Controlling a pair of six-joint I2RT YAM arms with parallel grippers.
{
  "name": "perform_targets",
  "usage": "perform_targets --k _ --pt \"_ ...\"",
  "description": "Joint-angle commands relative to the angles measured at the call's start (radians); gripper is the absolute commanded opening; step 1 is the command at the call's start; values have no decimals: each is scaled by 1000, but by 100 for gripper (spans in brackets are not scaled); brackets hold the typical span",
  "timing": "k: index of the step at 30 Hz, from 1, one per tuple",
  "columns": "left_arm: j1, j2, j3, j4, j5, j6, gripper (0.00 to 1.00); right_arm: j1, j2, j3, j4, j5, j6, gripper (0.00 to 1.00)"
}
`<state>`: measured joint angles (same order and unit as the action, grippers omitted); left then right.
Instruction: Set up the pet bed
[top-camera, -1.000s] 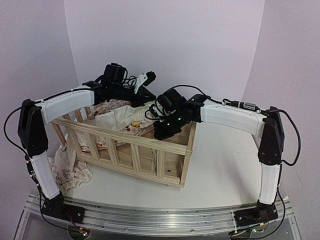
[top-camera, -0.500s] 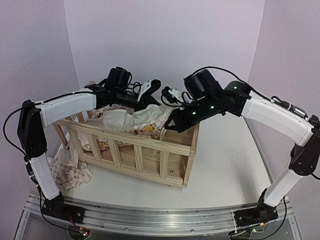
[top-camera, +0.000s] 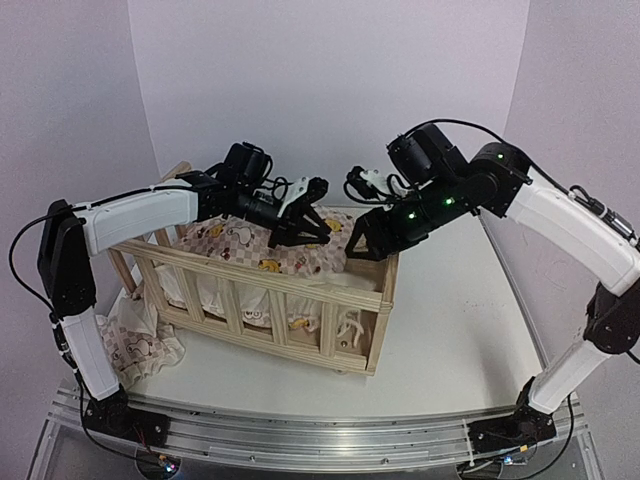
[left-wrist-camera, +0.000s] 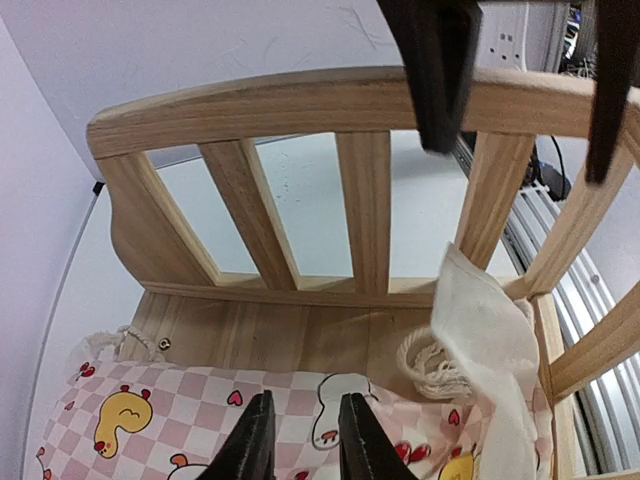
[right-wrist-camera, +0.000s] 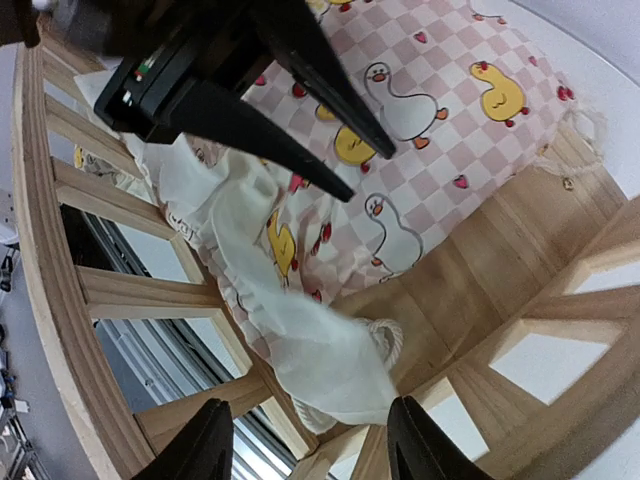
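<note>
The pet bed's frame is pale pine with visible grain. It has flat slats under squared top rails and a curved end board, and it stands on the smooth white table. Inside the frame lies the cushion, soft pink-and-white checked cloth printed with yellow and white ducks and small red hearts. Its crumpled cream ruffle bunches against the frame's near rail. A twisted tie string loops onto the strip of bare wooden floor at the frame's right end.

The left gripper hovers above the cushion over the frame's middle, its fingers a narrow gap apart, holding nothing. The right gripper hangs over the frame's right end, spread wide and empty, its tips near the left's but apart. A second printed cloth lies rumpled just beside the frame's near left corner.
</note>
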<state>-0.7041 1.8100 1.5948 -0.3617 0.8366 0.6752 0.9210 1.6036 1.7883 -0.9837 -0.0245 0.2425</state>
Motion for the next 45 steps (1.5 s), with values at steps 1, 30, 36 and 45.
perform_targets --k 1,30,36,45 --pt "-11 20 31 -106 25 110 28 -14 -98 73 -69 110 63 56" --pt "-64 -23 535 -790 0 416 68 -223 -585 -1162 920 -421 704 28" --pt "-131 -51 435 -908 9 442 70 -67 -494 -1159 996 -317 774 32" --pt "-97 -12 367 -683 32 200 64 15 -438 -1166 1048 -166 847 33"
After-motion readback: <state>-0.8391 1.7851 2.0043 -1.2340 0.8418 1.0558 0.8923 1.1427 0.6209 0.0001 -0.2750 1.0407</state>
